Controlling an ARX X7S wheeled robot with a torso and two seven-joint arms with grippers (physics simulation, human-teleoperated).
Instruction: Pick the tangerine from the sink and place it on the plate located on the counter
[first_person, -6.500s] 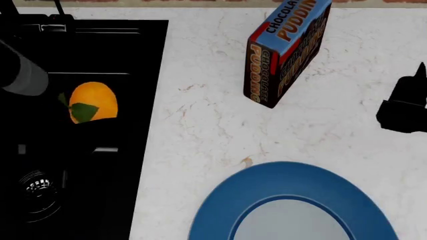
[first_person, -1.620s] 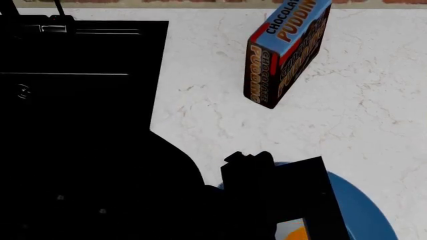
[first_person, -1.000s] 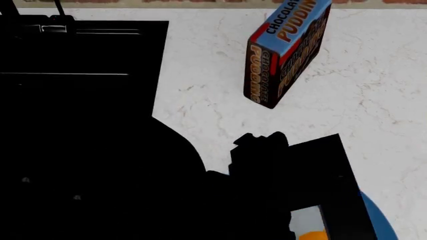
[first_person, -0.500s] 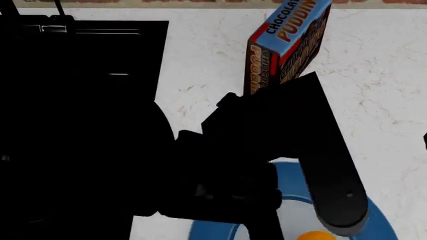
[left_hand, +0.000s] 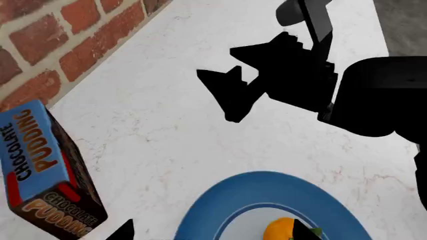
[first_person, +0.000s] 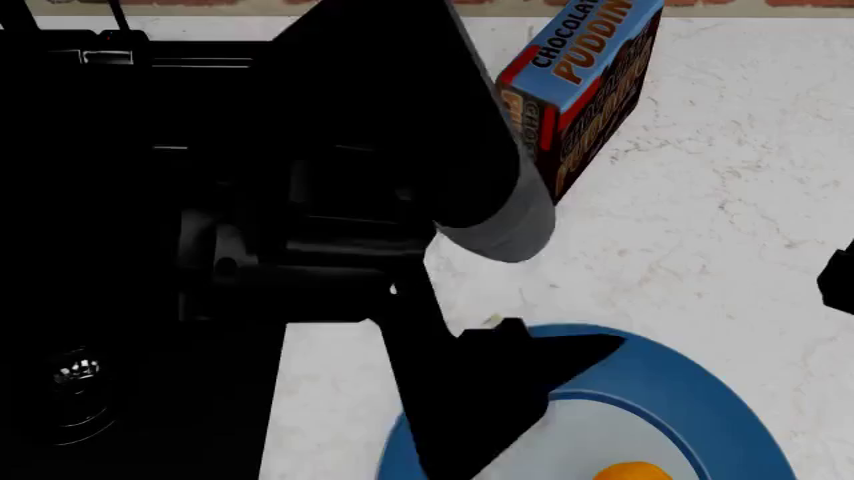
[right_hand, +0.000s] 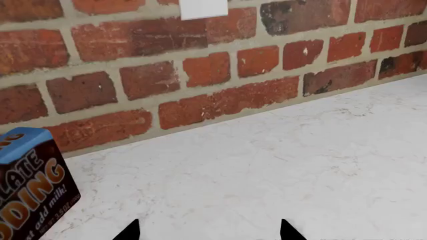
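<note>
Head view: the tangerine (first_person: 627, 471) is seen resting on the plate's (first_person: 694, 385) pale centre, just right of the left gripper (first_person: 534, 365), whose fingers are spread and empty. Left wrist view: the tangerine (left_hand: 281, 231) lies clear of the fingertips. Right wrist view: the right gripper (right_hand: 208, 231) is shown wide apart over the counter (right_hand: 267, 160), near a pudding box (right_hand: 33, 185).

A red brick wall (right_hand: 200, 75) with pale mortar and a white plate (right_hand: 204, 8) backs the scene.
</note>
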